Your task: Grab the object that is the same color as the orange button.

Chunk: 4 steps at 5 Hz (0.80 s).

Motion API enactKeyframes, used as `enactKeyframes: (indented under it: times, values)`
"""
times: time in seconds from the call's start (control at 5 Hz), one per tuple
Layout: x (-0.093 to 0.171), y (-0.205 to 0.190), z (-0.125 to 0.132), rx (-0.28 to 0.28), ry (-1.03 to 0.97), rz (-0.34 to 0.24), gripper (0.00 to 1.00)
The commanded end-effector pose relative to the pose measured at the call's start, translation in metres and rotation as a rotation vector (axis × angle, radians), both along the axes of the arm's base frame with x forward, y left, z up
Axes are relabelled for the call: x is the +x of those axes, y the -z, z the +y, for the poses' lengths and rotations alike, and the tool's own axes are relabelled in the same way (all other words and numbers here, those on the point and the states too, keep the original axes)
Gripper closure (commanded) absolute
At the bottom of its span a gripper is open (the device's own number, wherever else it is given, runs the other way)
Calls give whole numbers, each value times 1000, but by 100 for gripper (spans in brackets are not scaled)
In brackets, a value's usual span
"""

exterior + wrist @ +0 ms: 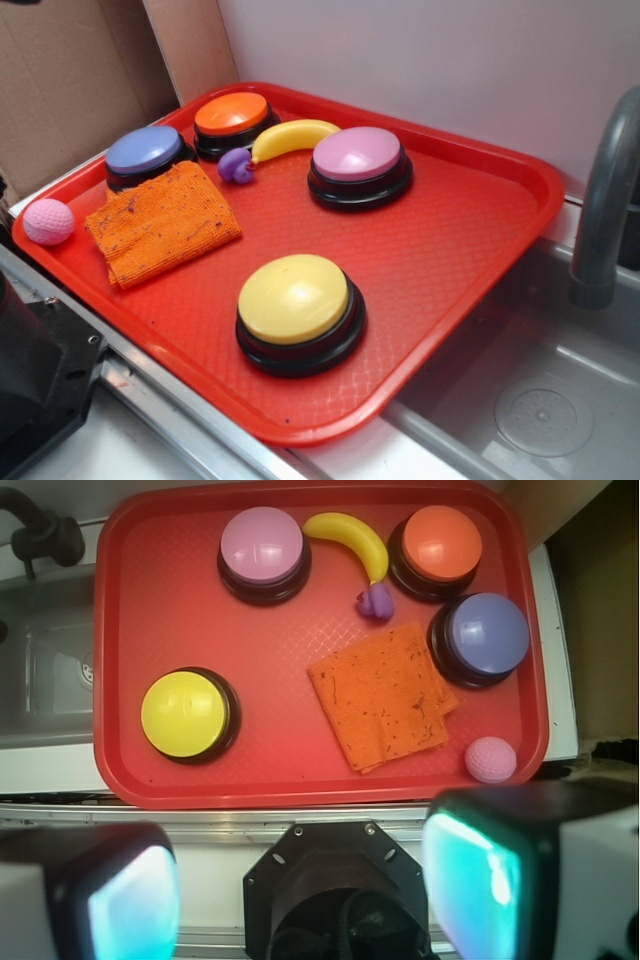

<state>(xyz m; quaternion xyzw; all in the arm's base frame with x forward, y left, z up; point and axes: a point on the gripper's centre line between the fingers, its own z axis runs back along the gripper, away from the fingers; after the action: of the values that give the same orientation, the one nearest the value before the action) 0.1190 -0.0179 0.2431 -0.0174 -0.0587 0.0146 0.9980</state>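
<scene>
An orange woven cloth with dark specks (163,222) (384,696) lies flat on the red tray (450,250) (160,620), beside the blue button and the pink ball. The orange button (232,118) (435,548) stands at the tray's far corner. My gripper (300,890) is high above the near side of the tray, over the robot's black base, well short of the cloth. Its two teal-padded fingers (130,900) stand wide apart with nothing between them. The gripper does not show in the exterior view.
On the tray also stand a blue button (148,155), a pink button (359,165) and a yellow button (298,308), plus a yellow banana (292,136), a small purple piece (236,166) and a pink ball (48,221). A sink with a grey faucet (605,200) lies to the right.
</scene>
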Motion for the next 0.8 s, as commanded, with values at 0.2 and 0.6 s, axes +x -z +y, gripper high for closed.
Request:
enactKeyframes:
  times: [0.2,0.6]
  values:
    - [3,23,23,6,-112,-32,0]
    - [14,80,70,123,-365,-132,0]
